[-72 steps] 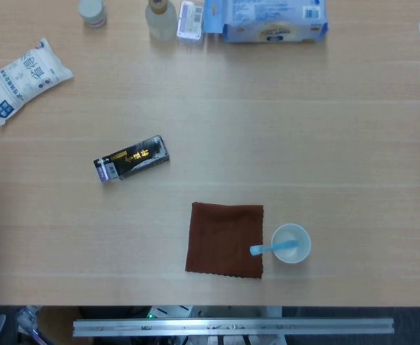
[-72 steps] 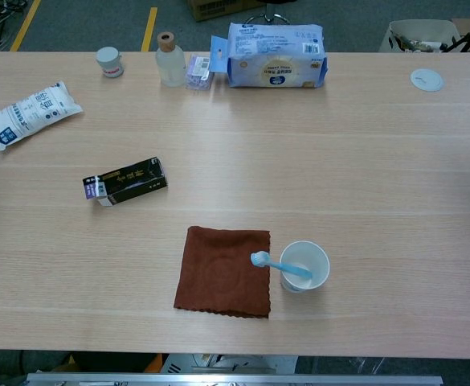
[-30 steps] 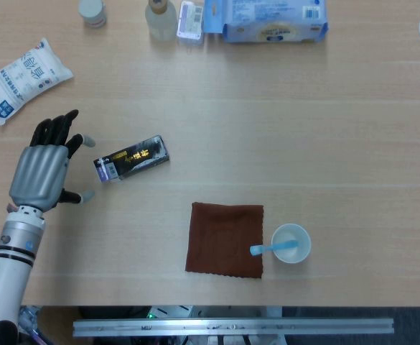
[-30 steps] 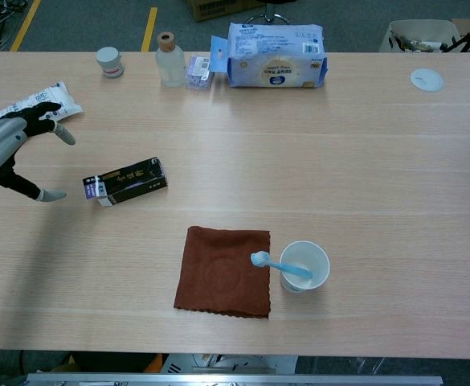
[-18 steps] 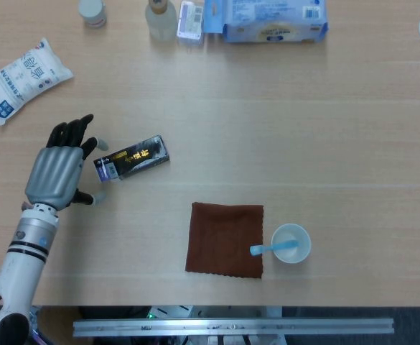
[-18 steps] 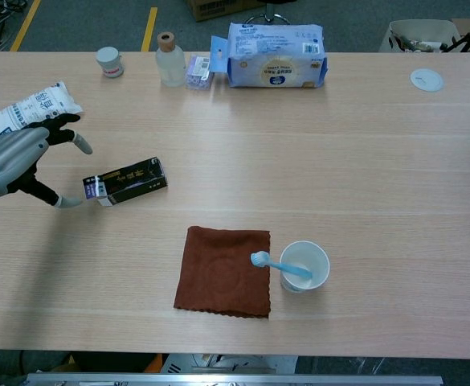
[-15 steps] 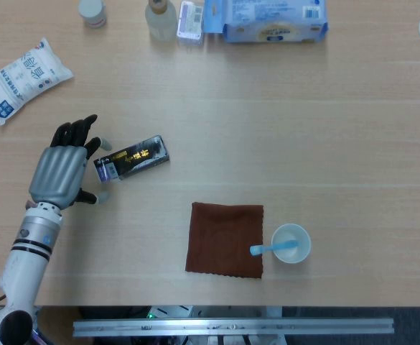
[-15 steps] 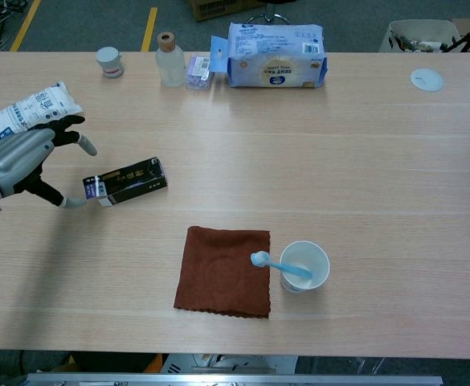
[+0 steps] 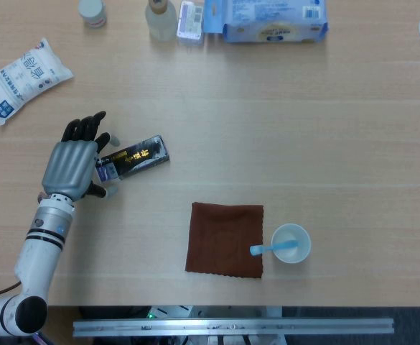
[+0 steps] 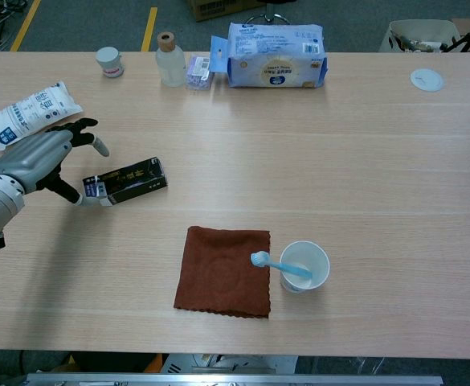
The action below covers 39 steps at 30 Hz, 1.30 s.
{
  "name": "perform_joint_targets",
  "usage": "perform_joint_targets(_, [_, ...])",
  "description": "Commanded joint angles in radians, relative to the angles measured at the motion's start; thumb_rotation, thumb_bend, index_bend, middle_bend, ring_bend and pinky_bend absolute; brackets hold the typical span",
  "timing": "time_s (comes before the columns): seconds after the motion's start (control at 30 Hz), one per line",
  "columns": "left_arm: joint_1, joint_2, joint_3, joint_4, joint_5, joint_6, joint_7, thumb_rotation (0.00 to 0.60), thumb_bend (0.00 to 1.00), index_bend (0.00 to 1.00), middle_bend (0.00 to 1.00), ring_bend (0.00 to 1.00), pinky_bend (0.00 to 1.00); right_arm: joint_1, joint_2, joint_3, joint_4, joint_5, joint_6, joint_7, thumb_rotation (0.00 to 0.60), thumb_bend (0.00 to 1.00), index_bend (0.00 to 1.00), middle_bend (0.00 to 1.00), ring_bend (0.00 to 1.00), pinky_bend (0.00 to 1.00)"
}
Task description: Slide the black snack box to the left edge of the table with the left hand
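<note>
Black rectangular snack box w/ gold print [image 9: 132, 158] lies flat on the light wood counter [image 9: 303, 129], left of centre, long axis tilted. Left hand [image 9: 73, 162], grey metal w/ black fingers [image 9: 80, 128], sits just beside the box's left end, fingers spread, holding nothing; can't tell if it touches the box. Brown square cloth [image 9: 225, 239] & white paper cup w/ blue toothbrush [image 9: 291, 244] are nearer the front edge.

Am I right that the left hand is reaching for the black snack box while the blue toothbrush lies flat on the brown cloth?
Not quite. The left hand is at the black snack box, but the blue toothbrush stands in the white cup, its head leaning out toward the brown cloth beside it. The chest view shows this best.
</note>
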Motion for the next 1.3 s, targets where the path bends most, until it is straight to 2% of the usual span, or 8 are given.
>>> perform_joint_targets(0.03, [-0.006,-0.009,-0.001,0.011,-0.008,-0.005,-0.002,0.600,0.08,0.29,0.00,0.00,0.02,-0.001,0.000,0.000,0.001,0.001,0.001,0.001,0.600,0.21,0.14,0.15,0.13,0.37])
perform_joint_targets(0.83, [-0.076,-0.112,-0.018,0.115,-0.077,-0.061,-0.006,0.600,0.08,0.29,0.00,0.00,0.02,-0.011,-0.004,-0.004,0.013,0.010,-0.002,0.019,0.600,0.21,0.14,0.15,0.13,0.37])
perform_joint_targets(1.3, [-0.098,-0.162,-0.021,0.216,-0.103,-0.076,-0.011,0.600,0.08,0.29,0.00,0.00,0.02,-0.014,-0.006,-0.007,0.016,0.012,-0.006,0.019,0.600,0.21,0.14,0.15,0.13,0.37])
